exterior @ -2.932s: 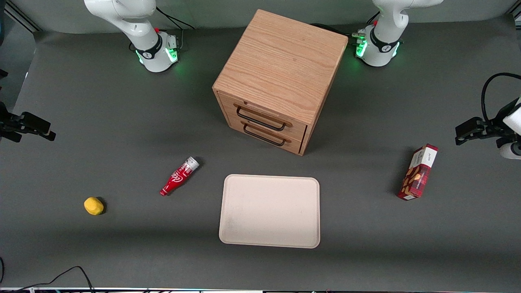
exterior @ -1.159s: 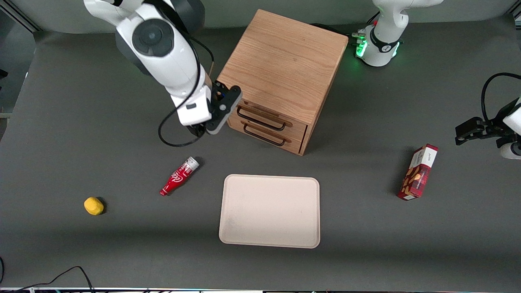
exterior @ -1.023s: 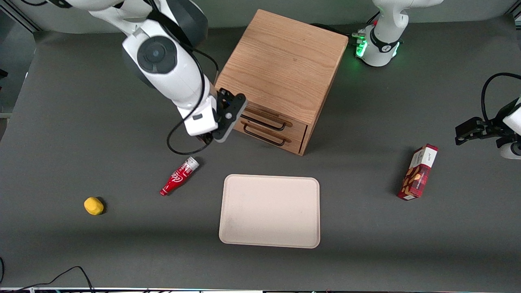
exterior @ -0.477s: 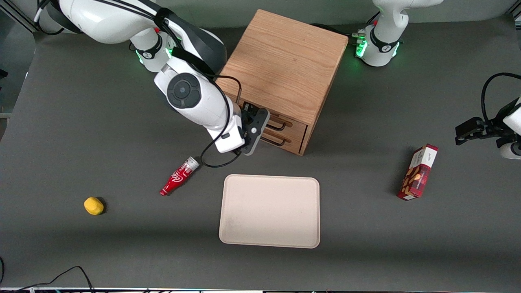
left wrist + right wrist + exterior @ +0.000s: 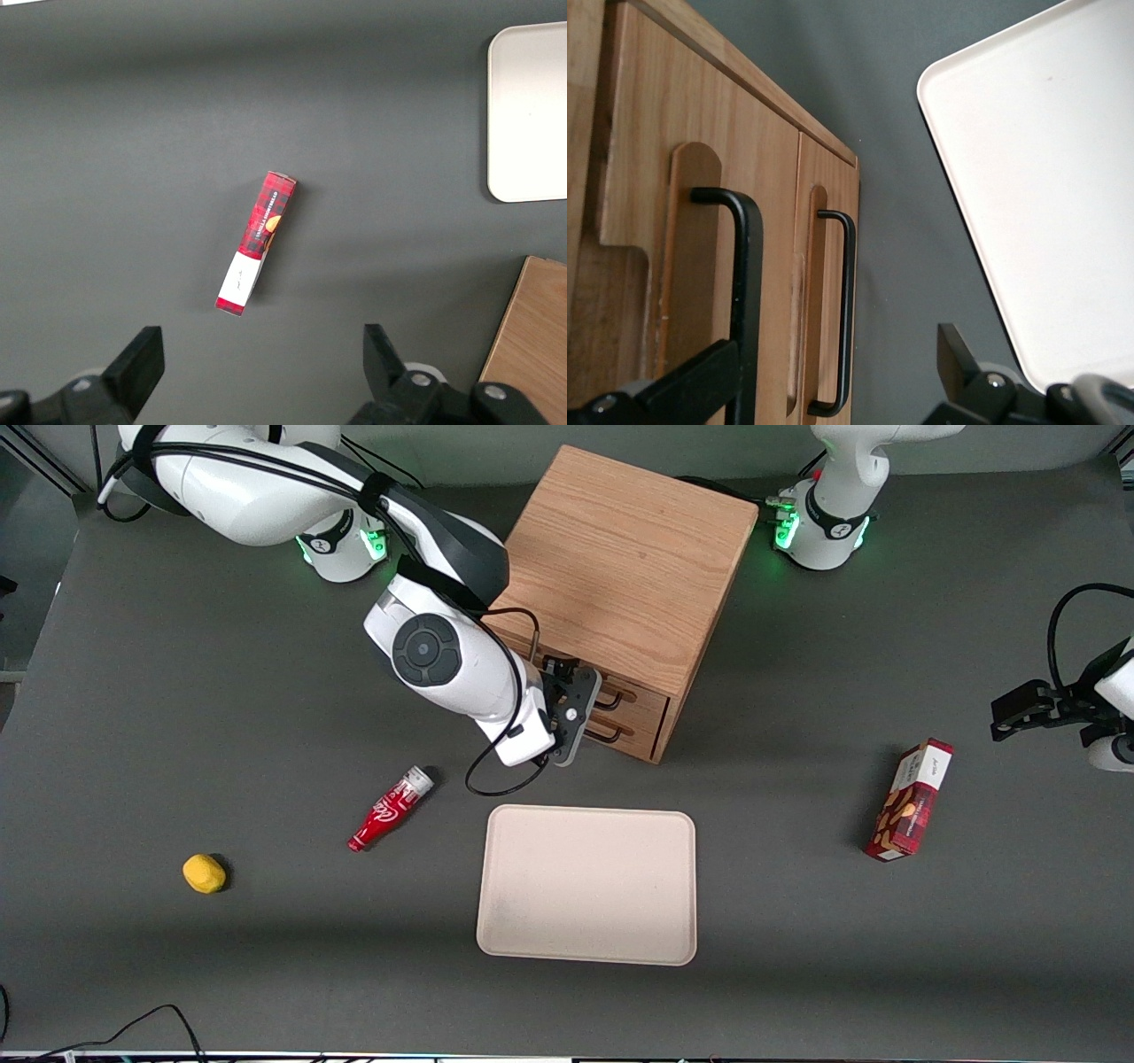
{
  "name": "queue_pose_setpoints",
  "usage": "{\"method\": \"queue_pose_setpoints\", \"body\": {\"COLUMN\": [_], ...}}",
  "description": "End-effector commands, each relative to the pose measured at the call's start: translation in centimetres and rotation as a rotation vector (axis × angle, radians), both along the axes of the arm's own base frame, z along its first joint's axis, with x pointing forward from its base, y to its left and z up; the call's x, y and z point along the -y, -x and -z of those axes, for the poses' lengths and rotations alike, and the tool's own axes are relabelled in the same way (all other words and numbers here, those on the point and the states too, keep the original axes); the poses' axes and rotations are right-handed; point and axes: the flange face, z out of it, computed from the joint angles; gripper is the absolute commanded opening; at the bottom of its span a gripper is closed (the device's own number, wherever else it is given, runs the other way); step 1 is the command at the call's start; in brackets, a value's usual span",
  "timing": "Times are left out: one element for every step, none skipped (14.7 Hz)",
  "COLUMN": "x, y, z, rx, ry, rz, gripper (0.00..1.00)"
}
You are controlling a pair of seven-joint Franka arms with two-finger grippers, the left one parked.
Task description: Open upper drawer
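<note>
The cube-shaped oak cabinet (image 5: 620,558) stands mid-table with both drawers shut. The upper drawer (image 5: 641,700) is the topmost; most of its black bar handle (image 5: 611,699) is hidden by my right gripper (image 5: 578,708), which hangs close in front of the drawer fronts. In the right wrist view the gripper (image 5: 833,385) is open and empty. One finger (image 5: 691,390) lies over the upper drawer's handle (image 5: 749,266). The bottom drawer's handle (image 5: 847,301) shows in the gap between the fingers. The upper drawer's front (image 5: 647,177) sits flush.
A cream tray (image 5: 586,886) lies on the table nearer the front camera than the cabinet, and shows in the right wrist view (image 5: 1045,177). A red bottle (image 5: 390,809) and a yellow lump (image 5: 204,873) lie toward the working arm's end. A red snack box (image 5: 910,800) lies toward the parked arm's end.
The right arm has swung down into view and carried its gripper along the cabinet's front to the drawer handles. Both drawers stay shut; nothing else has moved.
</note>
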Motion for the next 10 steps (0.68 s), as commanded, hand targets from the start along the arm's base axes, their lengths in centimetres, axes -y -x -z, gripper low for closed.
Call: {"method": "queue_pose_setpoints", "body": {"x": [-0.5, -0.4, -0.4, -0.1, -0.5, -0.4, -0.3, -0.5, 0.2, 0.6], "y": [0.2, 0.0, 0.0, -0.2, 0.3, 0.4, 0.3, 0.6, 0.3, 0.0], "z": [1.7, 1.8, 1.3, 0.8, 0.2, 0.0, 0.0, -0.4, -0.4, -0.6], "rx": [0.008, 0.01, 0.014, 0.014, 0.007, -0.005, -0.014, -0.021, -0.038, -0.04], "ry": [-0.012, -0.013, -0.013, -0.02, -0.034, -0.035, -0.038, -0.052, -0.052, -0.054], "rz": [-0.039, -0.047, -0.049, -0.05, -0.063, -0.068, -0.068, -0.076, -0.079, -0.098], "gripper": [1.0, 1.0, 1.0, 1.0, 1.0, 1.0, 1.0, 1.0, 1.0, 1.0]}}
